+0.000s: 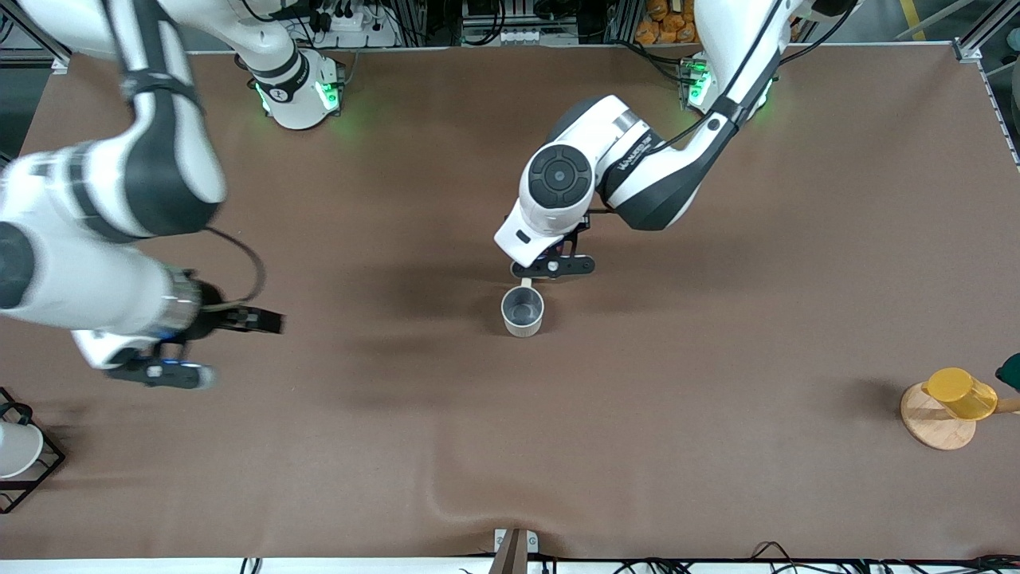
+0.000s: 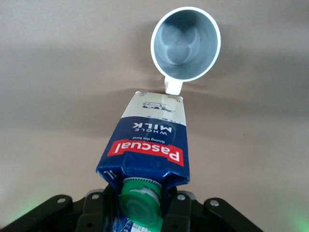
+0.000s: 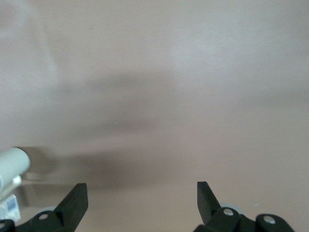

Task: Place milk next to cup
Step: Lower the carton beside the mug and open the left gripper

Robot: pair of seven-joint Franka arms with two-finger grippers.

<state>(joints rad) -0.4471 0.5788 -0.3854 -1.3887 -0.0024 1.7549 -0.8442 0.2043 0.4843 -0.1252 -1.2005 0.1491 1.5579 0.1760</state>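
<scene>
Left wrist view, item one: left gripper [image 2: 141, 212], clenched on the milk [image 2: 147, 150] at its capped end, green cap seated between the jaws. Carton's long axis runs from the gripper straight toward the cup [image 2: 186, 43]; the white-grey end of the carton points at the cup's small handle [image 2: 173, 87] and sits just short of it. Whether that end touches the table [image 2: 58, 96] cannot be told.

Front view, item two: left gripper [image 1: 552, 267] well above the table, directly on the robot-base side of the cup [image 1: 523, 311]; the carton is almost wholly hidden under the wrist, the pale sliver beside the cup's rim being the cup's handle. Cup stands upright near the middle of the table, mouth up, grey inside.

Item three: right gripper [image 1: 163, 371], over the right arm's end of the table, well apart from the cup; right wrist view shows its fingers spread with nothing between them. This arm is moving.

Judgement: left arm is the nearer by far and already carries the load; the placing turns on lowering the carton beside the handle without nudging it.

Room: bare table all round the cup; yellow cup [image 1: 960, 393] on a wooden coaster [image 1: 932, 422] and a wire rack [image 1: 32, 470] lie at the table's two ends, well clear
</scene>
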